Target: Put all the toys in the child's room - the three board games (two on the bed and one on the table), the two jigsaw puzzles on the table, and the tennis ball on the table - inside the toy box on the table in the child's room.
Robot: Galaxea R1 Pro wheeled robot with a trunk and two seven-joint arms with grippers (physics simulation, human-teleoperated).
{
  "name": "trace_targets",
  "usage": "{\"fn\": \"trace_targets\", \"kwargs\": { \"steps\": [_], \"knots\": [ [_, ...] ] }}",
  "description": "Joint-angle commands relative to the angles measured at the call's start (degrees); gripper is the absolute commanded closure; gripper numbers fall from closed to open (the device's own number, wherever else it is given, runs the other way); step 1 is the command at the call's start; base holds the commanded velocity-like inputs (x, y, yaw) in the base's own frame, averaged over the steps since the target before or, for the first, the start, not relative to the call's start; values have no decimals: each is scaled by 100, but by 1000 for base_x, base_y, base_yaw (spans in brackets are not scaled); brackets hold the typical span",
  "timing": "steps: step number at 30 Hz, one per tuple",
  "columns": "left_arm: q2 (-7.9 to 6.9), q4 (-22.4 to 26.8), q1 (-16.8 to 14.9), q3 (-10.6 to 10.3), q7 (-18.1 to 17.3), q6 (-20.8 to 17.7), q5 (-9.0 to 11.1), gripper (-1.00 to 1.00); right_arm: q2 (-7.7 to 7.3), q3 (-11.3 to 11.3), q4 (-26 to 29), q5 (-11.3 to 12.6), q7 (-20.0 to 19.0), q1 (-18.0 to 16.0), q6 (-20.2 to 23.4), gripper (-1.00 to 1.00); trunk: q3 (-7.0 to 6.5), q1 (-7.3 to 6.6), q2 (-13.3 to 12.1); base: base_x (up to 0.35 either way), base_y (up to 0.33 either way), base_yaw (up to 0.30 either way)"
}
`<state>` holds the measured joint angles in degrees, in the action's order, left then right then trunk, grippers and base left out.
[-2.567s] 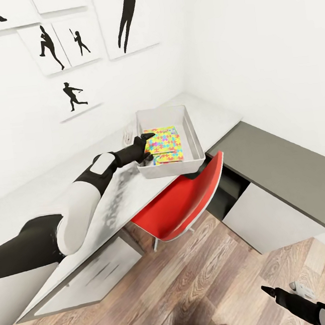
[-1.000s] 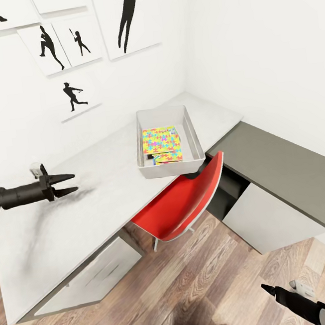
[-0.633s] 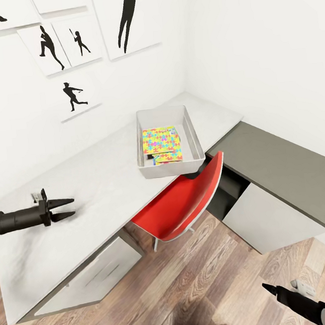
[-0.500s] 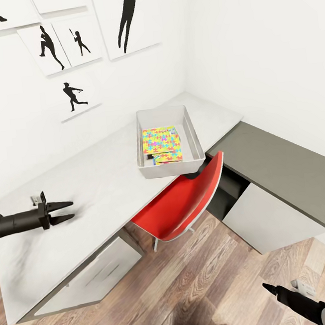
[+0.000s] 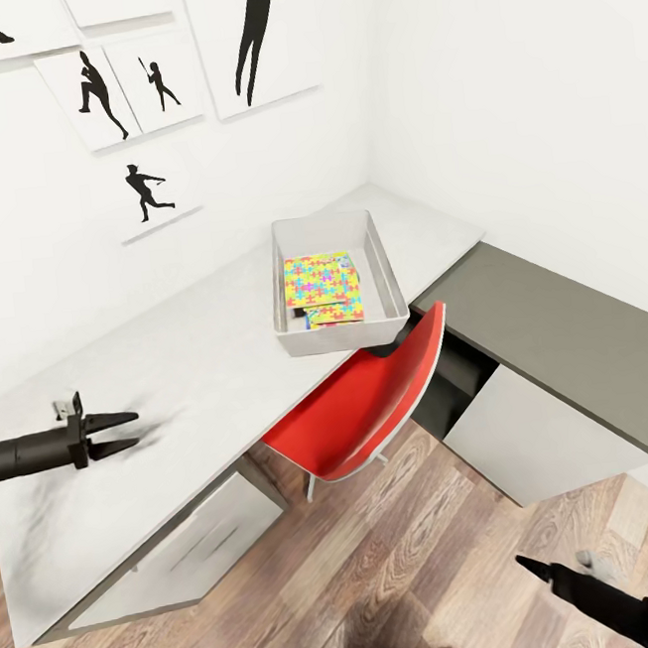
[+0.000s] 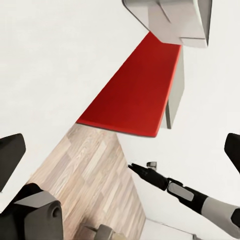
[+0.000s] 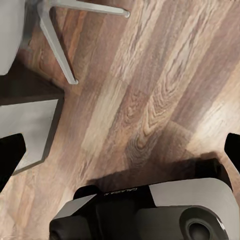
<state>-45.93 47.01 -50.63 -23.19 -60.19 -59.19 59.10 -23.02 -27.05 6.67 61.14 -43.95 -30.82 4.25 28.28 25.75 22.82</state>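
Table (image 5: pixel 197 347): toy box (image 5: pixel 343 335) wall hides lower puzzle (image 5: pixel 331 314) edge.

One toy box (image 5: pixel 341 337), perhaps two jigsaw puzzles (image 5: pixel 321 278) inside, one red chair (image 5: pixel 368 411).

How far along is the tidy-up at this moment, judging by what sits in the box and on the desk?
Done: a jigsaw puzzle lies in the toy box, with another colourful flat piece partly under it; what that piece is I cannot tell. In hand: nothing; the left gripper hovers open and empty over the table, and the right gripper hangs low over the floor. Left: no ball or game boxes are identifiable inside.
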Motion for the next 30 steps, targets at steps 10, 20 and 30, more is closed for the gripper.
{"fn": "trace_targets", "kwargs": {
  "steps": [10,20,30],
  "knots": [
    [-12,-8,-9,-28,-2,-14,-136,-100,-619,-27,-16,90,-1934,5,175,-100,9,3,10,0,0,0],
    [58,173,-9,-29,85,-21,-161,-100,-1580,1,334,103,-2920,-2,896,-100,9,3,10,0,0,0],
    [50,685,-463,-5,269,-63,-206,-100,-2036,111,3217,22,-2131,-183,2741,-100,9,3,10,0,0,0]
  ]
}}
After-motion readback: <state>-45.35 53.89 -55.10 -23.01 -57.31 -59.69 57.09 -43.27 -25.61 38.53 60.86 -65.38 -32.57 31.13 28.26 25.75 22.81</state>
